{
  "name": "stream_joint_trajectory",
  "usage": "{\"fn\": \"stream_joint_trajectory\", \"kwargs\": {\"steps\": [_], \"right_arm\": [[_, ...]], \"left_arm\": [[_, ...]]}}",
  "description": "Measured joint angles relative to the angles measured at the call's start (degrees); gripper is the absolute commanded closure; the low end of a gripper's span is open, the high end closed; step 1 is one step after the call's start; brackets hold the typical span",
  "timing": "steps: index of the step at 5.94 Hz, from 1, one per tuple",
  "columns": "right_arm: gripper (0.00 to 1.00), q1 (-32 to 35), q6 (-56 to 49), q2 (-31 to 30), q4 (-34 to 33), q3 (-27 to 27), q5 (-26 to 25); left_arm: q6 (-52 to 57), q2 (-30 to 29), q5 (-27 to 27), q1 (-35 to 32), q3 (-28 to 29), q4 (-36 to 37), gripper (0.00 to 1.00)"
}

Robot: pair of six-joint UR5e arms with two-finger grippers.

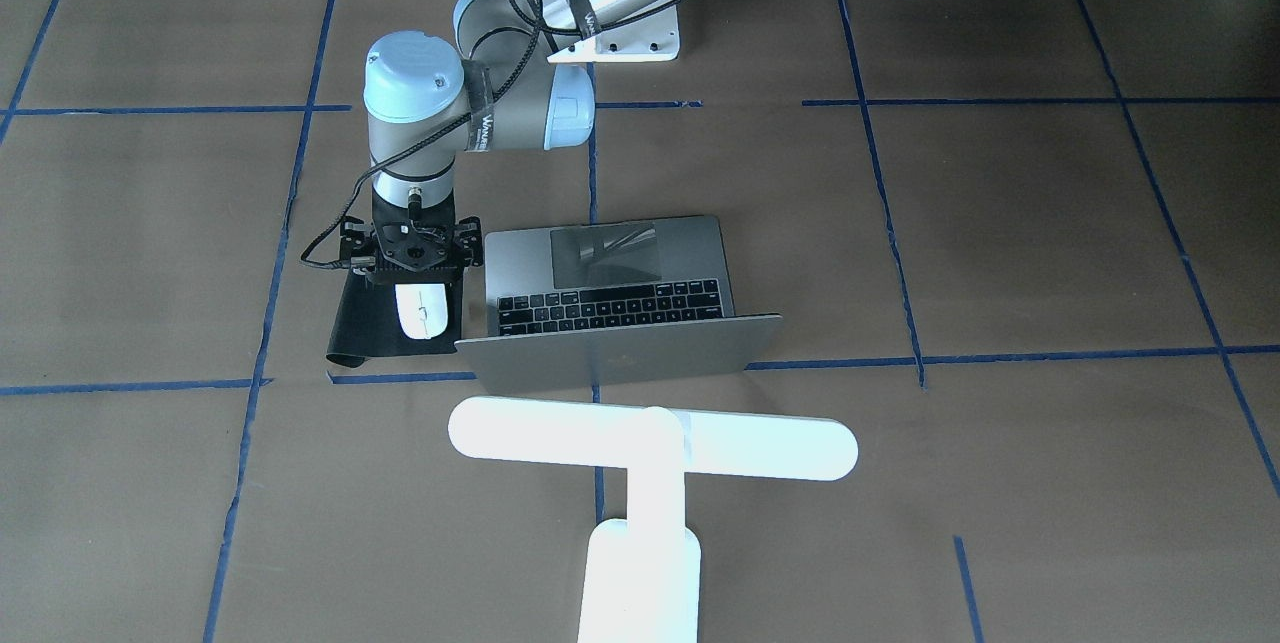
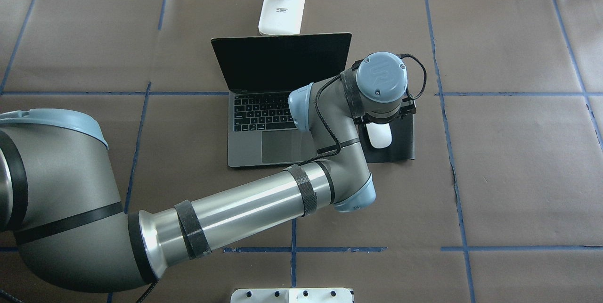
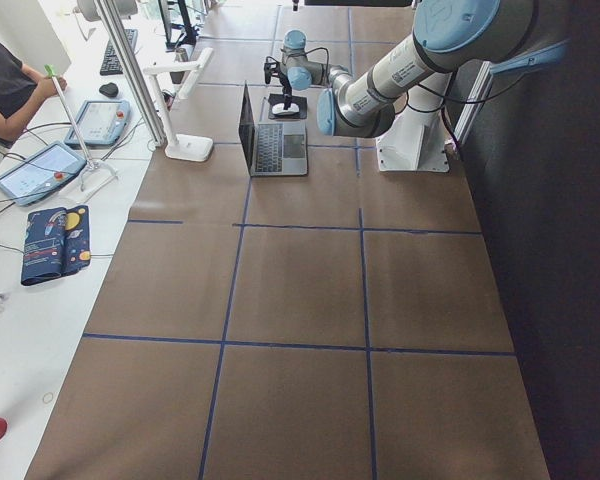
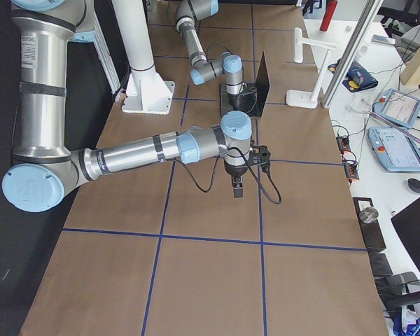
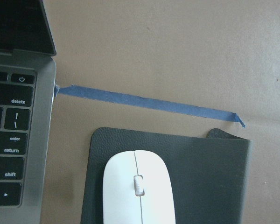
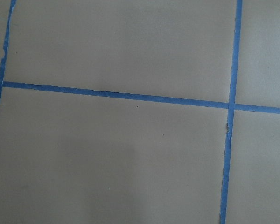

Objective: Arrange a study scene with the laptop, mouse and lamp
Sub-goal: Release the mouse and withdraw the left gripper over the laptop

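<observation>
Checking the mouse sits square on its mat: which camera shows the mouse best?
The left wrist-mounted view: the mouse fills the lower frame, on the black mat, its lower end cut off. Front-facing and overhead views show it small and partly hidden; exterior left shows a speck; the others, nothing.

The left arm [image 2: 245, 213] is a brushed silver tube between matte grey joint housings. Each housing is closed by a pale blue round cap [image 2: 381, 76] with a faint UR mark and small screws near its rim. Black straps [image 2: 192, 228] band the tube, and one near the wrist carries white lettering. A thin black cable [image 2: 425, 77] loops along the links to the black, open-framed left gripper [image 1: 418, 273]. The right arm [image 4: 126, 157] has the same colours and a slack cable loop of its own.
</observation>
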Motion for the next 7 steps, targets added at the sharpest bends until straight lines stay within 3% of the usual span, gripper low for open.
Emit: {"fn": "stream_joint_trajectory", "kwargs": {"steps": [1,2,4,7], "right_arm": [[0.00,0.2,0.1,-0.1,0.0,0.3,-0.4],[0.00,0.2,0.7,-0.4,0.0,0.8,-0.7],[0.00,0.2,2.2,-0.7,-0.3,0.7,-0.7],[0.00,0.2,2.8,-0.8,-0.2,-1.4,-3.3]], "left_arm": [[-0.1,0.6,-3.6,-1.1,-2.0,2.1,0.00],[-0.1,3.7,-7.7,-2.2,-7.8,6.4,0.00],[0.7,17.4,-10.7,-3.1,-31.8,18.6,0.00],[8.8,35.8,-15.1,-8.1,-58.3,29.1,0.00]]}}
